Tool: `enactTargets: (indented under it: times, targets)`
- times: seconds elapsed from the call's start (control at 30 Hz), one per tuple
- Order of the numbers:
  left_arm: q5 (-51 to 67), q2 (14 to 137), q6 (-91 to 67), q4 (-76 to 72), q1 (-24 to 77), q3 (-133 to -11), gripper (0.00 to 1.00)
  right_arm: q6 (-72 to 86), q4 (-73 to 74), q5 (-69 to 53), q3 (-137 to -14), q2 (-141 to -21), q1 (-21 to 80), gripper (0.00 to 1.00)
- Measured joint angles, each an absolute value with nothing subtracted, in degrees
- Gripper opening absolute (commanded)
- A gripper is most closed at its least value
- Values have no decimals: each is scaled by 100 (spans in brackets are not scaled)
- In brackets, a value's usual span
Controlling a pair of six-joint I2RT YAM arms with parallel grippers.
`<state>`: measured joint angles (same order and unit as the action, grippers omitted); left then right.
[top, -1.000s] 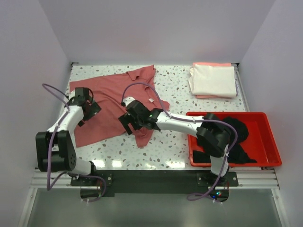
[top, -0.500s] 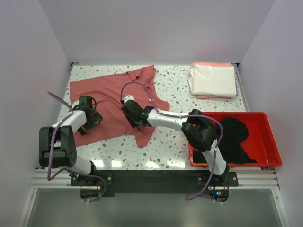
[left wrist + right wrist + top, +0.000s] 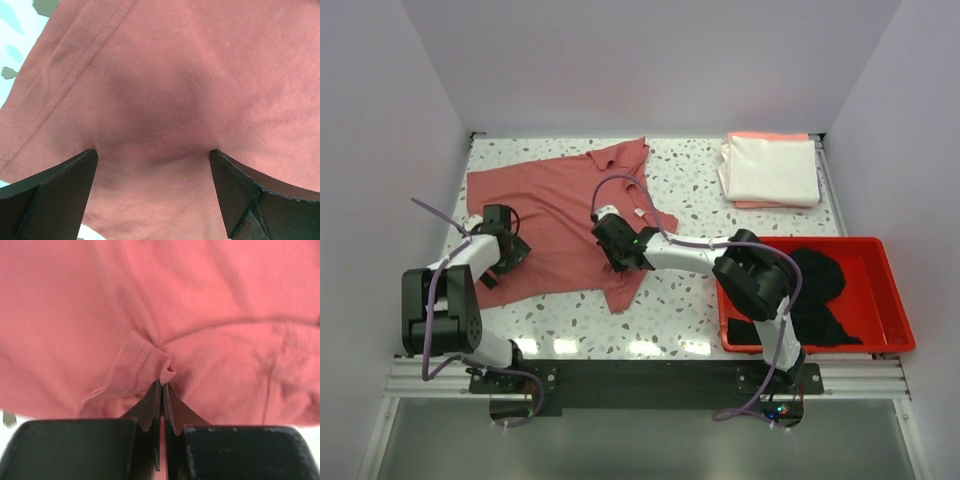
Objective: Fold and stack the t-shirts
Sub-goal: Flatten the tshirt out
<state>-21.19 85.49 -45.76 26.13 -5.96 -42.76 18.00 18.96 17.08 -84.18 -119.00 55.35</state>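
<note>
A dusty rose-red t-shirt [image 3: 560,195] lies spread and rumpled on the left half of the speckled table. My right gripper [image 3: 612,245] is over its lower right part. The right wrist view shows this gripper [image 3: 163,384] shut on a small pinched fold of the rose-red cloth [image 3: 200,300] beside a stitched hem. My left gripper [image 3: 505,248] is at the shirt's lower left. It [image 3: 152,152] is open, fingertips pressed down onto the cloth [image 3: 200,75], a hem seam running at upper left. A folded cream-white t-shirt [image 3: 770,170] lies on a peach-pink one [image 3: 760,136] at back right. A black t-shirt [image 3: 815,275] is bunched in the tray.
The rigid red tray [image 3: 895,300] stands at the front right, with the right arm's elbow over its left end. Pale walls close in the table on the left, back and right. Purple cables loop from both wrists.
The right gripper has closed on a fold of the rose-red t-shirt after shifting slightly right. The left gripper has settled lower onto the shirt's left edge and stays open.
</note>
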Motion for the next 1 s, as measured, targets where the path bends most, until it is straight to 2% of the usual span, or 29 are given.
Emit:
enactTargets:
  times: [0.1,0.37,0.63,0.73,0.83,0.87,0.93,0.97,1.0]
  targets:
    - [-2189,8530,-4654,2613,-672,-4248,100,1852,1826,1691,-7846,-11402,5537,0]
    - [-2252,8527,-4698,2571,-1133,-4226,100,2233,1802,1758,-6018,-9091,5537,0]
    - [-2272,8534,-4696,2530,-1420,-4211,100,2845,2335,1852,-4794,-7865,5537,0]
    - [-2303,8532,-4727,2532,-1431,-4209,100,3107,2405,1769,-4362,-7548,5537,7]
    - [-2333,8527,-4786,2547,-1450,-4209,100,3304,2517,1651,-4152,-7332,5537,29]
    - [-2344,8523,-4810,2556,-1463,-4206,100,3315,2574,1645,-4147,-7295,5537,42]
    - [-2351,8497,-4869,2576,-1494,-4191,100,3304,2624,1636,-4154,-7234,5537,53]
    - [-2344,8473,-4890,2596,-1503,-4182,100,3262,2646,1608,-4167,-7218,5537,65]
    - [-2335,8442,-4901,2624,-1516,-4165,100,3247,2679,1549,-4209,-7203,5537,71]
